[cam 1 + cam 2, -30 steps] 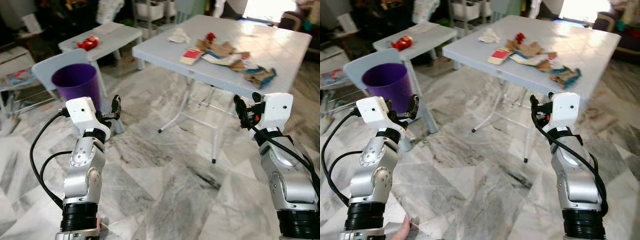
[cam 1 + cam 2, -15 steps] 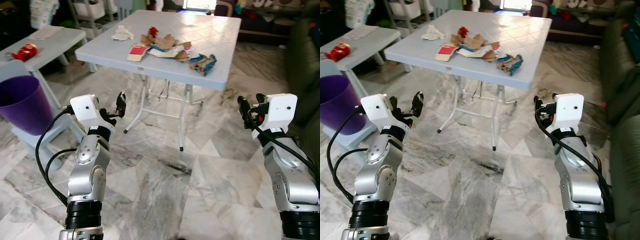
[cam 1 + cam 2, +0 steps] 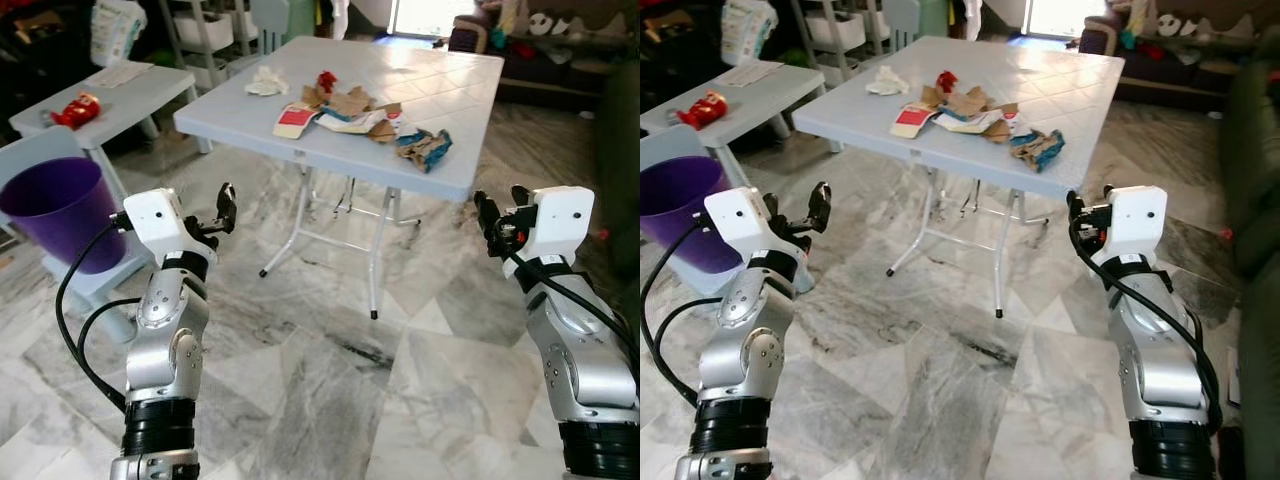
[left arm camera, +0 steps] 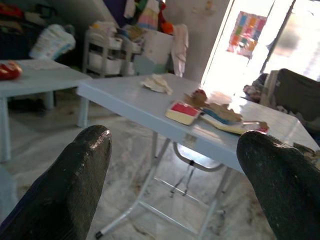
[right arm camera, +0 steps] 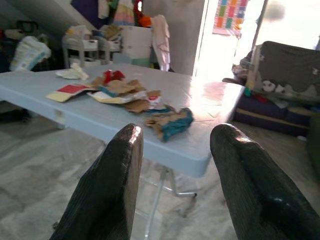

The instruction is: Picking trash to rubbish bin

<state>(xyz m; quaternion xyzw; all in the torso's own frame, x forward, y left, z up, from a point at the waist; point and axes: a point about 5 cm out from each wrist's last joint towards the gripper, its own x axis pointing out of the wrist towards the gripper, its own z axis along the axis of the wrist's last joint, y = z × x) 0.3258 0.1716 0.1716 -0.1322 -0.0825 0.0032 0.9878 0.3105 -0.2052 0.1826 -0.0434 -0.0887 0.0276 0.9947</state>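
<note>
In the upper middle of the frame we see a light grey desk (image 3: 440, 95) on a marble floor (image 3: 330, 380), and on it lies the trash (image 3: 345, 105): a white crumpled paper (image 3: 265, 80), a red and white packet (image 3: 295, 120), brown cardboard pieces and a blue and brown wrapper (image 3: 425, 148) near the front right edge. At the left edge stands the purple bin (image 3: 55, 205), well apart from the desk. Behind it, in the upper left, a smaller desk (image 3: 120, 95) carries a red wrapper (image 3: 75, 110). Our left gripper (image 3: 225, 205) is raised in the lower left, its fingers spread and holding nothing. Our right gripper (image 3: 497, 212) is raised at the right, also spread and empty, just below the corner of the desk.
</note>
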